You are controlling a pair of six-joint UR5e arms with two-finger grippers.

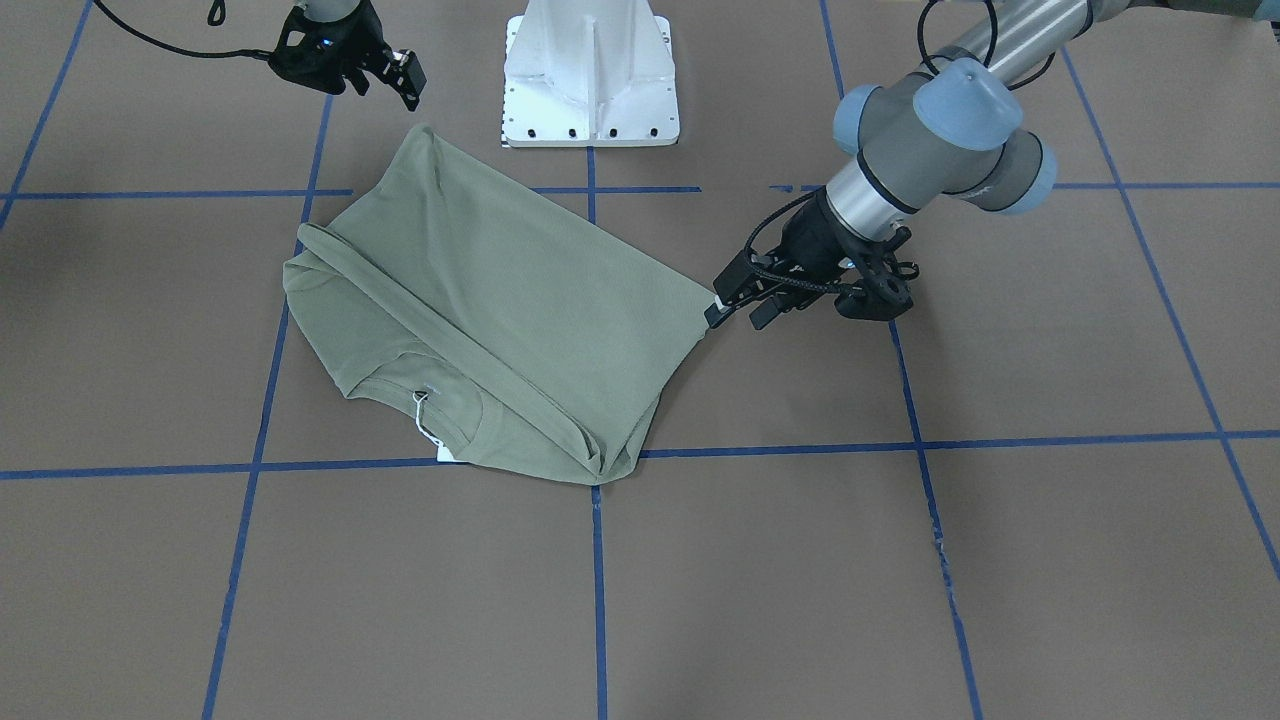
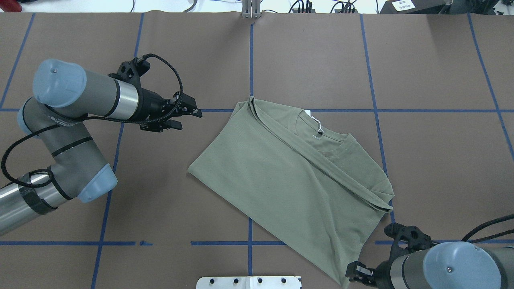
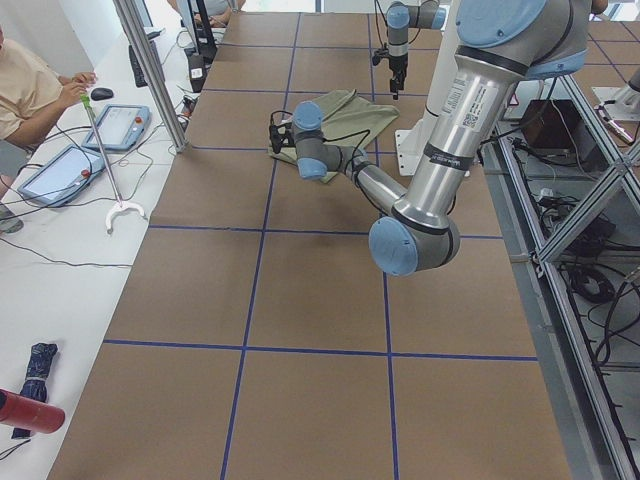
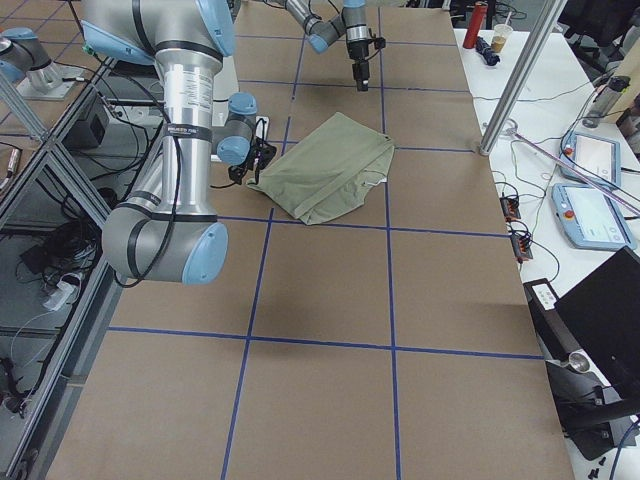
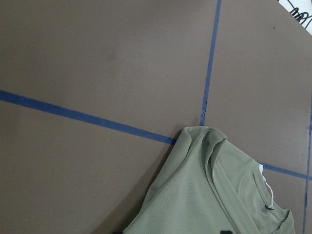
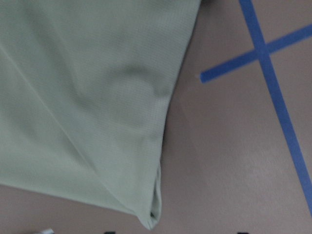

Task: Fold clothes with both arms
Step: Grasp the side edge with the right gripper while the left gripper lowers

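**Desk:** What does the front-facing camera give you?

**Operator:** The sage-green shirt (image 1: 500, 300) lies folded on the brown table (image 1: 1000, 560). It sits just out from the white pedestal base (image 1: 590, 75), a little toward the pedestal's right-arm side. Its collar and white tag (image 1: 450, 455) are on the edge farthest from the pedestal. My left gripper (image 1: 738, 312) is out from the pedestal on the other side, tips at a shirt corner. From here I cannot tell whether they touch it. My right gripper (image 1: 405, 80) hangs beside the pedestal, over the shirt corner nearest it.

**Desk:** And overhead?

**Operator:** The left gripper's fingers (image 2: 192, 111) stand parted, nothing between them, clear of the cloth. The right gripper sits close beside the pedestal at the shirt's near corner, and its jaws are hard to read there.

**Desk:** The side cameras?

**Operator:** Both show the shirt flat beside the pedestal. The grippers are too small to judge.

**Desk:** The wrists?

**Operator:** The left wrist looks down on a folded shirt corner beside a crossing of blue tape (image 5: 209, 73), with nothing gripped. On the right wrist, dark fingertips at the bottom edge sit wide apart. A cloth corner lies loose just ahead of them.
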